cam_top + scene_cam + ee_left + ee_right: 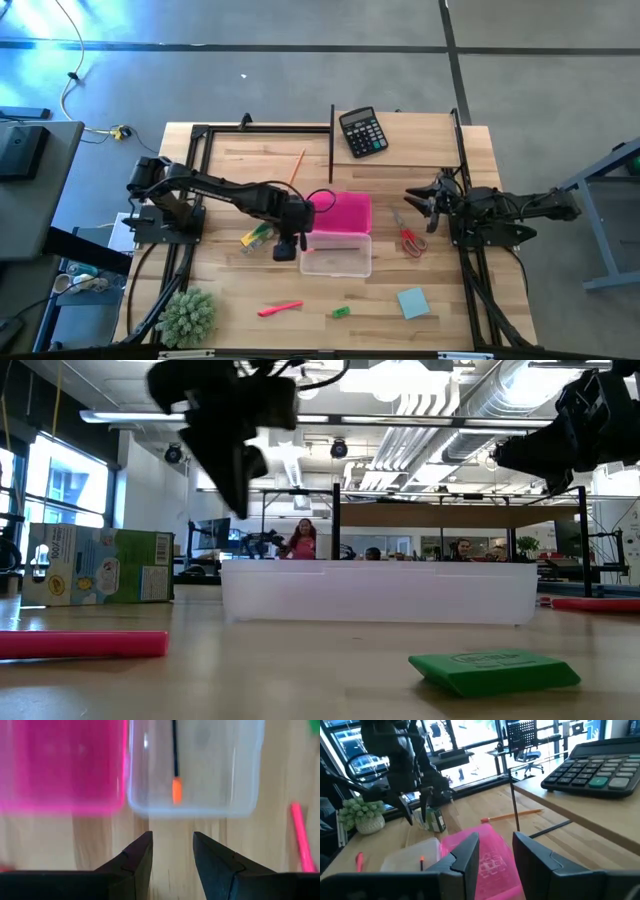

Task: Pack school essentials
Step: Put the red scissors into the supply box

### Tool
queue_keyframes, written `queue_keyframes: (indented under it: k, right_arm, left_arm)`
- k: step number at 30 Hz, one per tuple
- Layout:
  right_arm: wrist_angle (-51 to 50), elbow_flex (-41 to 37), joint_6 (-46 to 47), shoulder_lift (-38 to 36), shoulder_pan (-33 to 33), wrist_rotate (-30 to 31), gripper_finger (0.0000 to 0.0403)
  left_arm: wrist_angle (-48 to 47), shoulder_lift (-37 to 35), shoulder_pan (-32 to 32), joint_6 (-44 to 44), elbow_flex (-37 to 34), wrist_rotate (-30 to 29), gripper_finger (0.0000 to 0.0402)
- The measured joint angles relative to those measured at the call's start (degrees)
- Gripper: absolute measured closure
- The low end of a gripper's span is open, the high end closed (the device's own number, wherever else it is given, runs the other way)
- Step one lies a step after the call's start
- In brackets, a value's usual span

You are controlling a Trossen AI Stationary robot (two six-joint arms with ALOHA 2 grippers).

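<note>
A clear plastic box stands mid-table with a pink box against its far side. In the clear box lies a thin dark pencil with an orange end. My left gripper hangs open and empty above the table just left of the clear box. The yellow-green crayon box lies left of it. An orange pencil, red-handled scissors, a pink marker, a green piece and a light-blue notepad lie flat on the table. My right gripper waits open at the right.
A black calculator lies at the far edge and a spiky green plant ball stands at the near left corner. A black frame rail runs along the far side. Bare wood shows between the marker and the clear box.
</note>
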Motion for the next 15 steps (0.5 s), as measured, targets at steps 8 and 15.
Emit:
queue_keyframes:
  k: [8,15]
  right_arm:
    - [-10.4,6.9,5.6,4.0,0.0,-2.2,0.0244]
    - [-19.9,14.5,19.0,11.9,0.2,-15.1,0.0215]
  left_arm:
    - [7.6,-3.9,-1.7,-4.7,-6.1,0.0,0.0271]
    - [16.2,-5.2,-3.0,-8.4,-10.8,0.1,0.0271]
